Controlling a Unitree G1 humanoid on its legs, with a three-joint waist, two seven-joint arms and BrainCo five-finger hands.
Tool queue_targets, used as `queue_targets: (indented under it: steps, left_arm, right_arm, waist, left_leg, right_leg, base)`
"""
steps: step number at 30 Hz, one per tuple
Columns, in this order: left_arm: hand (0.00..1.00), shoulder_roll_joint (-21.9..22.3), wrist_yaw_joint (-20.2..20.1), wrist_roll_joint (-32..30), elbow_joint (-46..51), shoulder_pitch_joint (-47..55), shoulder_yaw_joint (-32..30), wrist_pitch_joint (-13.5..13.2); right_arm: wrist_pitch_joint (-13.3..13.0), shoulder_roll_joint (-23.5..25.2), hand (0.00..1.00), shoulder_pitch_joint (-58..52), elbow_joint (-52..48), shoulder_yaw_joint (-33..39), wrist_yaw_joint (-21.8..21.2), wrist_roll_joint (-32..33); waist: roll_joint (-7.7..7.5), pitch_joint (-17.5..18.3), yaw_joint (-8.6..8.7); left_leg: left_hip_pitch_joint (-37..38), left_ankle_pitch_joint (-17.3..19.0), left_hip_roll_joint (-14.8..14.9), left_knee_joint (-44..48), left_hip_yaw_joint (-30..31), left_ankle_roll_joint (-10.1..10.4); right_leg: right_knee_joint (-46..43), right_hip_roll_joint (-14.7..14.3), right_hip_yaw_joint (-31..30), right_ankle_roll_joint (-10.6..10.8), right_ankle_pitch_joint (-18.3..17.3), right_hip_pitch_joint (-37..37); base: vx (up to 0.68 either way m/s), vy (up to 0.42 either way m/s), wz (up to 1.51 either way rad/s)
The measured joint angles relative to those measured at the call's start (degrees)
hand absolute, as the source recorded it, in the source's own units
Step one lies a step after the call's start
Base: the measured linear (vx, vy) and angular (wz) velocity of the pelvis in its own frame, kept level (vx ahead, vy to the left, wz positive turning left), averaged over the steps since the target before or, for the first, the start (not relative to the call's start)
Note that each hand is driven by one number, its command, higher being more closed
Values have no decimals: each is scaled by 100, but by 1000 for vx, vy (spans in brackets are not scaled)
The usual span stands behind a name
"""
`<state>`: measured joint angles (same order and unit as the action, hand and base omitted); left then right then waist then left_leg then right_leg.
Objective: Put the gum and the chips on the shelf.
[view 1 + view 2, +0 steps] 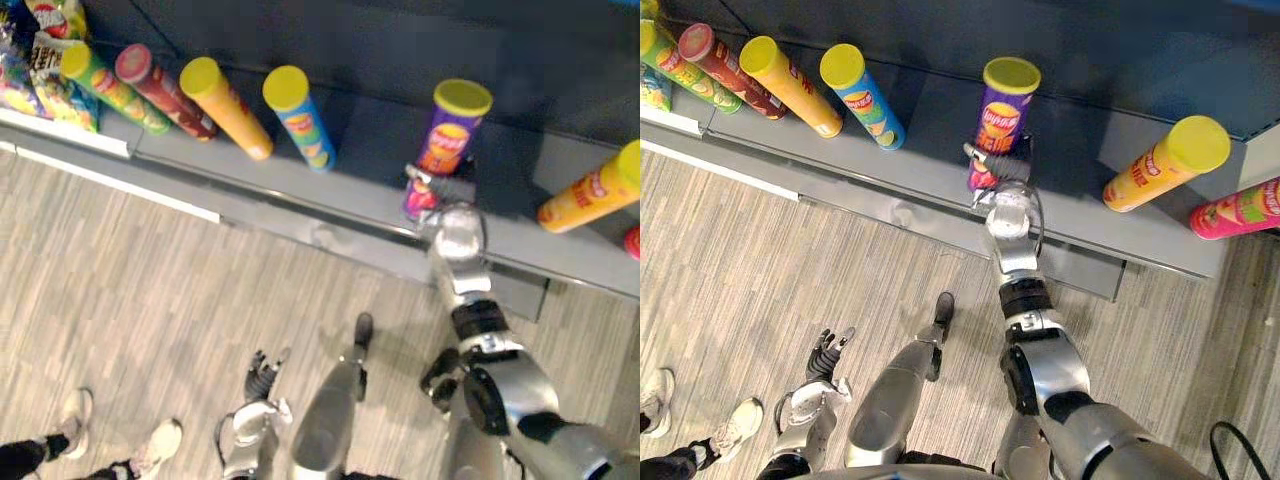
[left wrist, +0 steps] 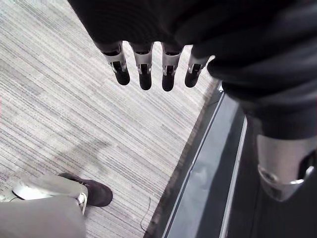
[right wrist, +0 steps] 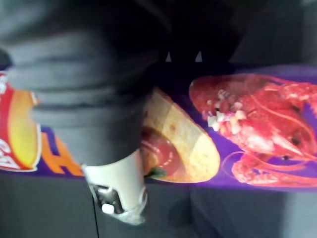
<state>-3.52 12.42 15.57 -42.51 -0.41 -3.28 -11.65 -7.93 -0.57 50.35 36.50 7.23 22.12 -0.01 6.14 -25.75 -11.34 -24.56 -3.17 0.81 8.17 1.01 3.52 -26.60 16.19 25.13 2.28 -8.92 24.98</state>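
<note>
Standing on the grey shelf (image 1: pixel 940 140), the purple chips can (image 1: pixel 1006 105) has its lower part wrapped by the fingers (image 1: pixel 975 153) and thumb of the right hand (image 1: pixel 1005 172), which curl round it. The left hand (image 1: pixel 825 352) hangs low over the floor (image 1: pixel 740 250), fingers loosely straight, holding nothing.

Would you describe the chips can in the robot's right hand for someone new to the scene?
On the grey shelf, look between the blue can and the orange can farther right. The purple can stands there, held low by the right hand. It alone is purple.
</note>
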Motion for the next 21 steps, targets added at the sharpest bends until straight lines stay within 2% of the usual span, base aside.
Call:
queue_targets:
  steps: [6,21]
  left_arm:
    - [0,36,75,64,-1,-223,126,-32]
    - [0,349,89,226,254,-425,117,-38]
  right_arm:
    - [2,-232,100,260,-27,359,377,1]
    - [-3,-50,100,237,-883,267,546,-16]
  waist:
    - [93,-84,-22]
    - [180,-127,-24]
  left_leg:
    - [-281,-74,-5,3,24,16]
    - [-745,18,48,275,-118,34]
  right_leg:
    - [-221,72,46,-53,-81,334]
    - [-560,206,143,-109,-257,712]
  base:
    - [-3,-58,6]
    - [12,-56,5]
